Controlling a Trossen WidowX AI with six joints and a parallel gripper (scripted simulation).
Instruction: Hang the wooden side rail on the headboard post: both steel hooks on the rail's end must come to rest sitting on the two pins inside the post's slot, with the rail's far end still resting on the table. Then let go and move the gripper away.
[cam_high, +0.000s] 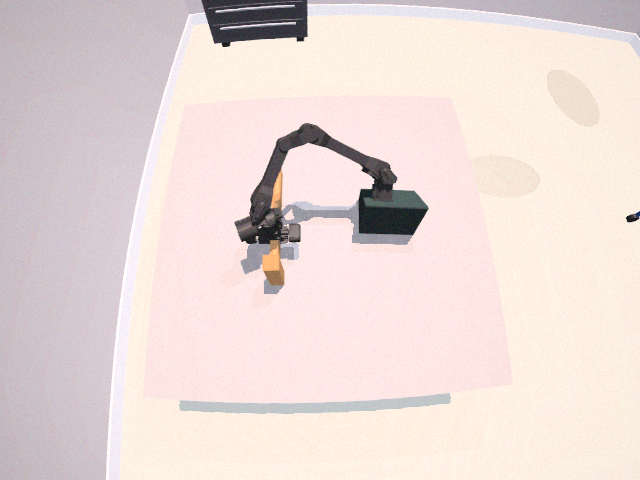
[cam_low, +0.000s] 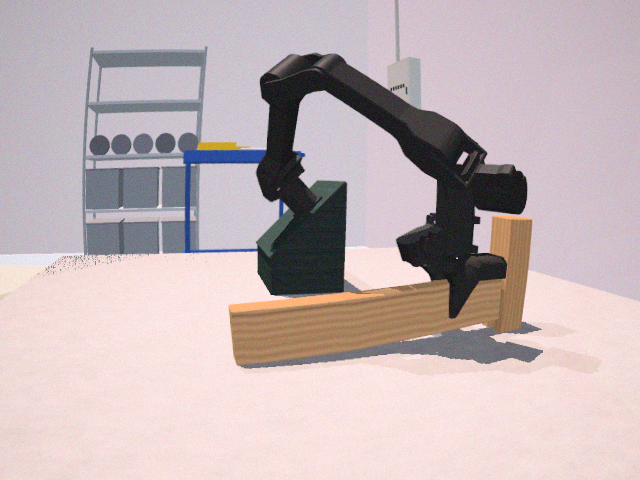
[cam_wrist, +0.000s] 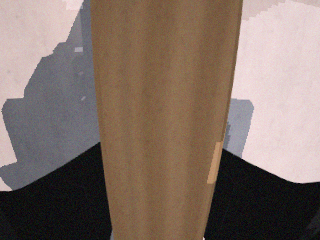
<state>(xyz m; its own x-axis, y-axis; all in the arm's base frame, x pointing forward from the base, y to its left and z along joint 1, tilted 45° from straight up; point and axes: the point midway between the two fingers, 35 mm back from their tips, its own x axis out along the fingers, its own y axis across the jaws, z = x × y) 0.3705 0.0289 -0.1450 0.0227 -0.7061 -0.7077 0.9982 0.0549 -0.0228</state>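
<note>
The wooden side rail (cam_high: 277, 190) (cam_low: 336, 322) (cam_wrist: 160, 100) slopes gently up toward the headboard post. Its far end rests on the table, at the left in the exterior view. Its other end is raised and meets the face of the upright post (cam_high: 273, 268) (cam_low: 511, 268), with no gap that I can make out. My gripper (cam_low: 454, 304) (cam_wrist: 153, 137) points down and is shut on the rail near the post, one finger on each side. The steel hooks, the slot and the pins are hidden, so I cannot tell how the hooks sit on the pins.
The arm's dark green wedge-shaped base block (cam_high: 387, 219) (cam_low: 310, 263) stands beside the rail, behind it in the exterior view. The arm arches from it over to the rail. The post's top stands higher than the rail, close beside the gripper.
</note>
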